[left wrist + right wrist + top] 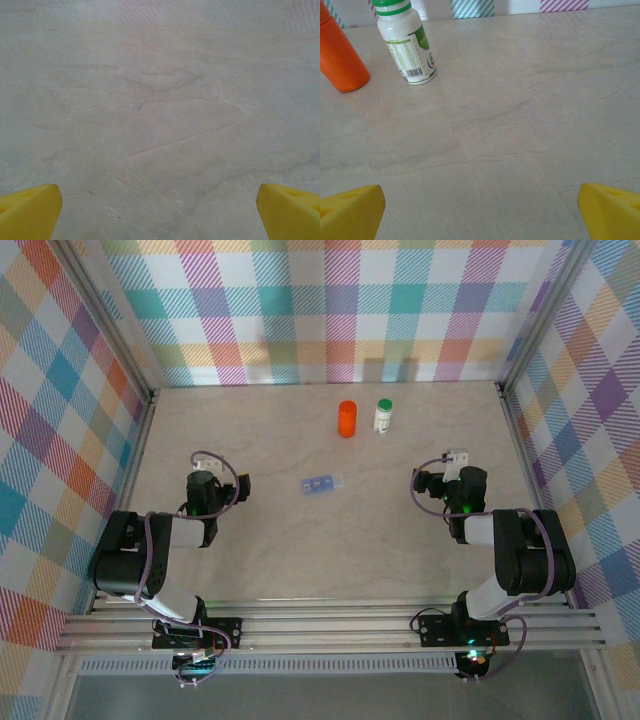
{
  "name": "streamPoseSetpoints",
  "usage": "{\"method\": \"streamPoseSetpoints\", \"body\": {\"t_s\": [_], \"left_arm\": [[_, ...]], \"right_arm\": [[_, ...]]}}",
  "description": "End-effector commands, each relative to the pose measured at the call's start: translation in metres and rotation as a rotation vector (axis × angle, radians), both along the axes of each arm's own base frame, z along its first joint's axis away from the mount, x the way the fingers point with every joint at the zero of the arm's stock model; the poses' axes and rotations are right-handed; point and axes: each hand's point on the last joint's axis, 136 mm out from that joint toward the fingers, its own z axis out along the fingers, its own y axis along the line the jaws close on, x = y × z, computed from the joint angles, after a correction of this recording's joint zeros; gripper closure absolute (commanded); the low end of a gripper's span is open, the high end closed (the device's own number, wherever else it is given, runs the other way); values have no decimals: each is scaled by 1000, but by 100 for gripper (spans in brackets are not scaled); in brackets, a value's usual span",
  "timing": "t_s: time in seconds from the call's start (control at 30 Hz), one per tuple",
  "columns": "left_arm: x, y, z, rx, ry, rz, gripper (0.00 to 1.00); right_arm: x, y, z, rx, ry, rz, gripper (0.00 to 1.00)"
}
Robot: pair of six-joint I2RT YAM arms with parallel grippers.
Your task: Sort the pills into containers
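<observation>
Both pairs of jaws gape wide, empty.

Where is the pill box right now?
In the top view the pill box lies flat near the middle of the table, on the near side of the orange bottle and white bottle.

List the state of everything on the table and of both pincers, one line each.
Orange bottle, upright.
White bottle, upright, capped.
Pill box, lying flat; cannot tell whether the lid is open or closed.
Left pincer, open, holding nothing.
Right pincer, open, holding nothing.
</observation>
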Motion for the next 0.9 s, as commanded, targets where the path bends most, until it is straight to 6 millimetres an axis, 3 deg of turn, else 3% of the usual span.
{"method": "streamPoseSetpoints", "body": {"t_s": [0.0,0.87], "left_arm": [[5,3,5,-3,-12,-1,0],[5,4,4,-6,-11,0,0]], "right_arm": [[-1,-2,3,8,-6,-11,1],[-1,-2,3,8,-6,-11,1]]}}
